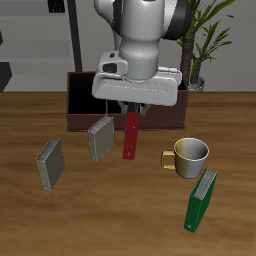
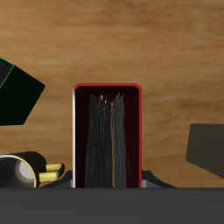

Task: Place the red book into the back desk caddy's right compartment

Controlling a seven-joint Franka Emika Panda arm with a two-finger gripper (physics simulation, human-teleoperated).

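The red book (image 1: pixel 131 136) stands upright on its end in front of the back desk caddy (image 1: pixel 77 104), a dark brown box that is partly hidden behind the arm. My gripper (image 1: pixel 133 110) is directly above the book and shut on its top edge. The book's lower end is at or just above the table. In the wrist view the red book (image 2: pixel 107 136) fills the middle, showing red covers and dark page edges. I can make out the caddy's left compartment, but not the right compartment.
A grey book (image 1: pixel 101 139) stands close beside the red book, and another grey book (image 1: pixel 50 163) stands nearer the table's front edge. A yellow mug (image 1: pixel 188 155) and a green book (image 1: pixel 203 200) stand on the other side. A potted plant (image 1: pixel 205 45) is at the back.
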